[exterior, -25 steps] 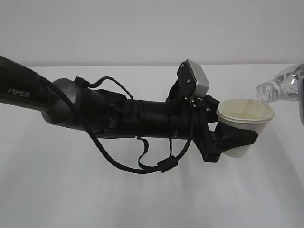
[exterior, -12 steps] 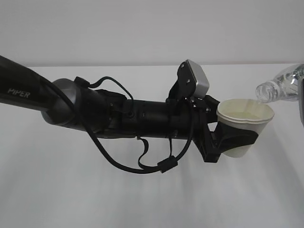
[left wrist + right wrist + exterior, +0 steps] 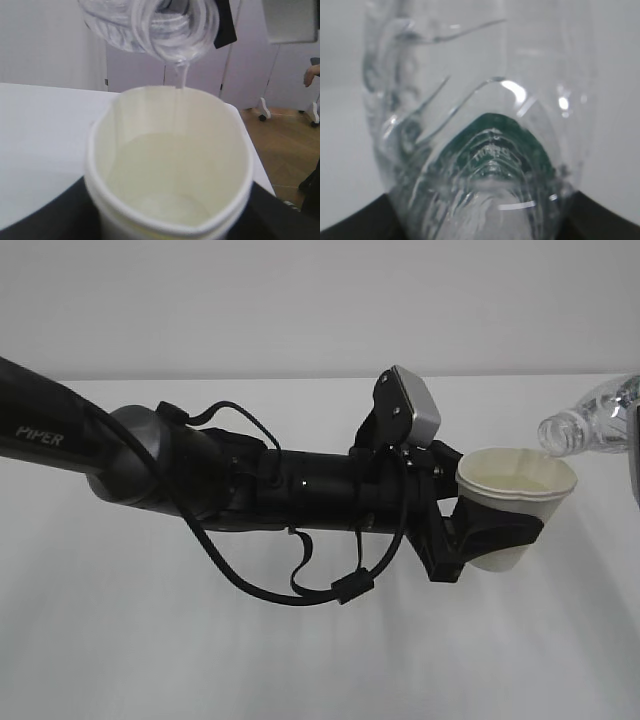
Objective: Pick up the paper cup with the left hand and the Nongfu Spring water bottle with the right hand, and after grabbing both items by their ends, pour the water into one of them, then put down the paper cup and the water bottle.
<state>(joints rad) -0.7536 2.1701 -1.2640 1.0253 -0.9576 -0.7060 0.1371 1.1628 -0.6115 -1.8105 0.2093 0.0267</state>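
Paper cup: the paper cup [image 3: 515, 502] is held above the table [image 3: 300, 660], upright, its rim squeezed out of round, cream inside showing.
Left hand: the left hand [image 3: 488, 536] is clamped on the cup's lower wall from the cup's left side.
Bottle: the Nongfu Spring water bottle [image 3: 590, 424] lies just up and to the right of the cup, tilted, its long axis sloping down toward the cup, its open mouth over the cup's right rim.
Water: the water [image 3: 179, 87] falls in a thin stream from the mouth to the inside of the cup; a pool lies at the cup's bottom [image 3: 165, 185].
Right hand: the right hand [image 3: 480, 220] grips the bottle's far end, away from the cup; only dark edges show beside the bottle.
Key relation: mouth above rim; judged, righting the bottle ends the pour.
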